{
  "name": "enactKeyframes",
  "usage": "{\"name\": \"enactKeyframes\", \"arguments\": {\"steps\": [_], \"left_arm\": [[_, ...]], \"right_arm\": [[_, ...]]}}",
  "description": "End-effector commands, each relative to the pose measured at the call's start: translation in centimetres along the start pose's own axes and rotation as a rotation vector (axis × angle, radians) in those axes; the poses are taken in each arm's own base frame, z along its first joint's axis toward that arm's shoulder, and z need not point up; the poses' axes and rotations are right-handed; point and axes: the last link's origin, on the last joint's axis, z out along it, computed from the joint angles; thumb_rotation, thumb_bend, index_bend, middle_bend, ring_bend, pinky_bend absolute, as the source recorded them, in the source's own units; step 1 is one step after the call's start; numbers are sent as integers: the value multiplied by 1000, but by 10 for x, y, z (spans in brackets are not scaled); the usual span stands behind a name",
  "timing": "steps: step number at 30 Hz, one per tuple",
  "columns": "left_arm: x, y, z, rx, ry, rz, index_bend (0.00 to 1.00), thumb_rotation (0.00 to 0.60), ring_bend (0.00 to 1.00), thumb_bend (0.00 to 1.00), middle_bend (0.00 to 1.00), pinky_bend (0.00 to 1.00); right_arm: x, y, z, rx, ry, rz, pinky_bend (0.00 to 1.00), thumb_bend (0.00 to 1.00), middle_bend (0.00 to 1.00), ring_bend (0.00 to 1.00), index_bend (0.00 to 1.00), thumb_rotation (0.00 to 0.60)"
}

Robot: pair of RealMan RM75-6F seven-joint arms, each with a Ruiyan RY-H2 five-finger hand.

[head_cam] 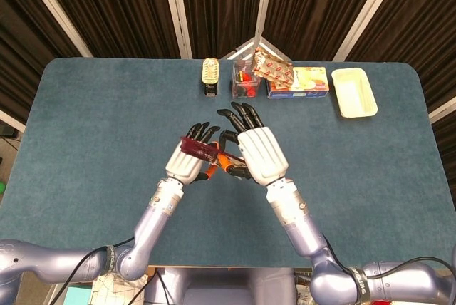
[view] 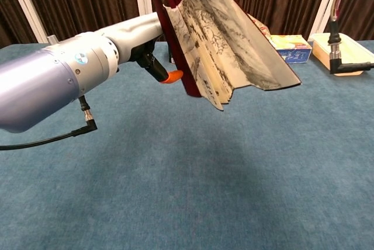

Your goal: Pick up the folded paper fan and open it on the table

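Observation:
The paper fan [view: 228,45] hangs partly spread above the middle of the table, showing ink-painted pleats and a dark red guard stick [view: 178,45]. In the head view only the dark red stick [head_cam: 199,149] shows, lying across my left hand [head_cam: 189,159], which grips it. My right hand [head_cam: 261,151] is close beside the left, palm down over the fan, holding its other edge; the paper is hidden under it. In the chest view my left forearm [view: 64,77] comes in from the left, and an orange-tipped finger [view: 172,76] presses by the stick.
Along the far edge stand a small bottle [head_cam: 209,77], a clear container [head_cam: 246,80], a snack box [head_cam: 299,81] and a pale yellow tray [head_cam: 354,92]. The blue tabletop [head_cam: 92,127] spreads wide around both hands.

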Motion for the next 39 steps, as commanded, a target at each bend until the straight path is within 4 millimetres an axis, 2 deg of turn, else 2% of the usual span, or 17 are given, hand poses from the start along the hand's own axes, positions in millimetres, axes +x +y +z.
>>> {"name": "enactKeyframes", "arguments": {"steps": [1,13,23,31,39], "left_arm": [[0,-1,-1,3,10,2,682,600,0,529,121,47],[12,-33,-5,59,41,28,705,600,0,533,122,47],[40,-72,-11,116,84,71,713,600,0,540,122,47],[65,-101,-17,160,125,101,717,600,0,540,122,47],[81,-115,-20,179,151,107,718,600,0,540,123,47]], "right_arm": [[1,1,0,-3,2,0,0,496,187,0,746,600],[5,16,-3,-49,6,-10,0,498,193,0,758,600],[11,42,-7,-79,23,-94,0,497,199,0,767,600],[20,72,-14,-125,47,-179,0,498,203,0,774,600],[26,90,-18,-145,69,-224,0,498,208,0,780,600]]}}
